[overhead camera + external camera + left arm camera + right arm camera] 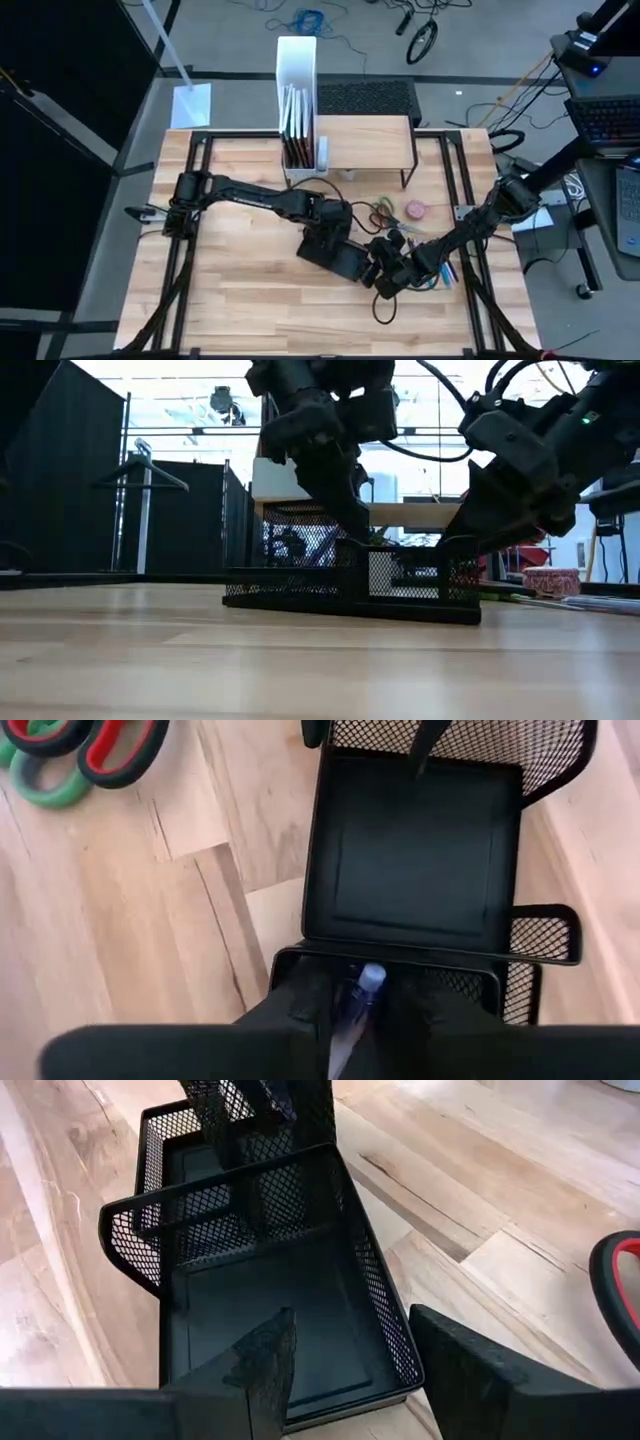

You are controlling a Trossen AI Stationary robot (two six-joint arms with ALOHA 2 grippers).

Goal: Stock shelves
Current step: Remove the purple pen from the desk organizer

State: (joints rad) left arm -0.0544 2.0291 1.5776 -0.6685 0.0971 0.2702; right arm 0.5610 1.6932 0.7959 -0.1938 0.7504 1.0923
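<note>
Your left gripper sits low over one end of the black mesh organizer tray, near the middle of the table. In its wrist view the fingers are pressed together on a slim pen-like object with a pale blue tip, held right at the tray's small end compartment. In the low view that gripper reaches down onto the tray's upper edge.

Your right gripper is at the tray's opposite end. Its wrist view shows the two fingers spread apart, with the tray's mesh end wall standing in the gap between them: one finger over the tray's large compartment, the other outside the wall. In the low view it comes down at an angle to the tray's right end.

Outward from the tray, a pair of red and green scissors handles lies just beside it, toward the back of the table, and a small pink round object rests a little further right. Some pens lie on the wood by the right arm.

The shelves, the light-wood riser on thin black legs, stand at the table's back edge, well apart from both grippers. The tall white file box stands against its left side, holding several thin books or folders.
</note>
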